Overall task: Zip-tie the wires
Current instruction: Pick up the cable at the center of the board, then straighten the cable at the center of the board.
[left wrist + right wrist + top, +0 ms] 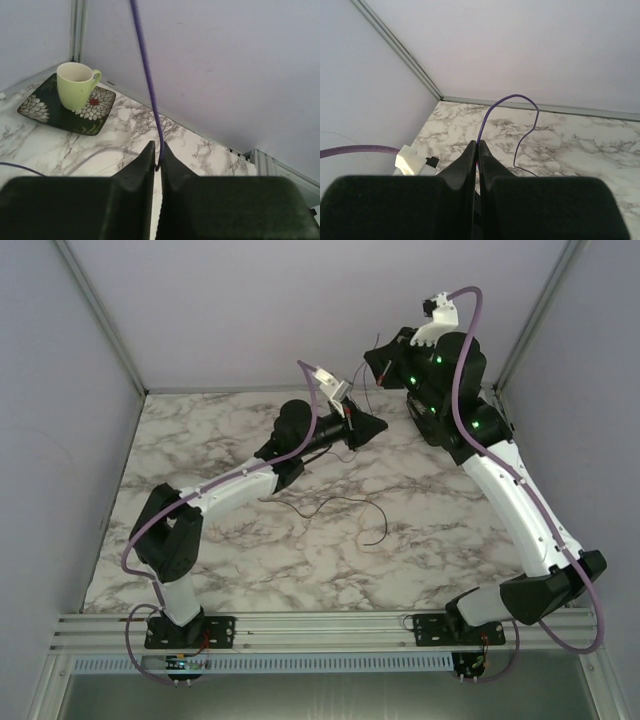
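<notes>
Overhead, the left end effector (372, 425) and right end effector (375, 365) are hovering close together toward the counter's (200, 450) 12 o'clock edge. The wires (340, 501) are lying loose mid-counter, at 6 o'clock from them.

Left wrist: fingers (145, 165) are pinching a purple strand (148, 75).

Right wrist: fingers (467, 160) are likewise pinching a purple strand (512, 96); it arches in a slack loop.

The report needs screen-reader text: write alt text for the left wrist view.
The left gripper is shut on a thin purple wire that runs up past a pale wall. Behind it, a green cup stands on a dark flowered plate on a marble table.
</notes>
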Controlling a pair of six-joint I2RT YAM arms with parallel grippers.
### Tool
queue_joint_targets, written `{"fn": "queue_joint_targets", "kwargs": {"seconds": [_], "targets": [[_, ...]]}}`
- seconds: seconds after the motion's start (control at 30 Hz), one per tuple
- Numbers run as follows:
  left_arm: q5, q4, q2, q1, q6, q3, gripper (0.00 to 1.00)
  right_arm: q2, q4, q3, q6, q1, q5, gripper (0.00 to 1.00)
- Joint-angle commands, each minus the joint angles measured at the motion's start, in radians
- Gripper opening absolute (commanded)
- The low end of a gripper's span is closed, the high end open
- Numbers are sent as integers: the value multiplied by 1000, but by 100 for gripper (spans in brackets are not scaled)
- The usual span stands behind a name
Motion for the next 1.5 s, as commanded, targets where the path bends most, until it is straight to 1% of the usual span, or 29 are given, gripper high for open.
{"fn": "queue_joint_targets", "kwargs": {"seconds": [0.0, 0.03, 0.17, 0.27, 0.3, 0.4, 0.47, 0.53, 0.6, 0.63, 0.7, 0.73, 0.77, 0.83, 0.9, 0.97, 1.1, 1.17, 1.23, 1.37, 1.4, 1.47], "targets": [[7, -17, -47, -3, 61, -2, 4, -40, 43, -2, -4, 3, 54, 0], [5, -36, -60, -3, 76, -14, 1, -44, 43, -2, -8, 2, 64, 0], [-11, -147, -130, 3, 136, -50, 0, -58, 43, -7, -33, 0, 98, 0], [-30, -342, -192, 27, 180, -6, 0, -79, 42, -47, -59, -8, 122, 0], [-28, -426, -209, 39, 193, 33, 0, -89, 43, -69, -68, -13, 127, 3], [-16, -697, -230, 73, 221, 220, 0, -124, 64, -150, -107, -28, 120, 15], [-2, -883, -204, 89, 225, 389, 0, -162, 138, -250, -154, -33, 89, 27], [22, -1032, -162, 100, 207, 563, 0, -222, 266, -397, -192, -37, 59, 42], [45, -1154, -113, 111, 176, 739, 0, -310, 431, -574, -207, -43, 61, 58], [52, -1202, -89, 116, 155, 813, 0, -344, 511, -655, -213, -48, 61, 64], [70, -1260, -52, 125, 115, 933, 0, -397, 660, -800, -225, -54, 50, 73], [80, -1266, -42, 127, 96, 970, 0, -413, 724, -858, -237, -55, 36, 74], [93, -1243, -44, 129, 72, 976, 0, -420, 781, -922, -252, -56, 13, 78], [127, -1185, -62, 131, 22, 941, 0, -413, 916, -1014, -284, -55, -50, 87], [150, -1150, -69, 131, -19, 927, 0, -381, 1030, -1079, -300, -55, -114, 94], [156, -1139, -69, 131, -42, 925, 0, -328, 1146, -1128, -314, -56, -173, 98], [159, -1124, -70, 131, -54, 928, 0, -179, 1324, -1160, -334, -57, -262, 99], [162, -1111, -73, 131, -62, 929, 0, -99, 1393, -1150, -317, -57, -299, 99], [172, -1095, -78, 130, -73, 930, 0, -21, 1464, -1134, -265, -57, -360, 99], [187, -1068, -84, 130, -95, 931, 0, 134, 1668, -1121, -152, -51, -449, 99], [188, -1068, -86, 131, -92, 931, 0, 162, 1703, -1114, -126, -50, -460, 99], [184, -1075, -91, 132, -87, 934, 0, 192, 1717, -1103, -103, -43, -460, 99]]}}
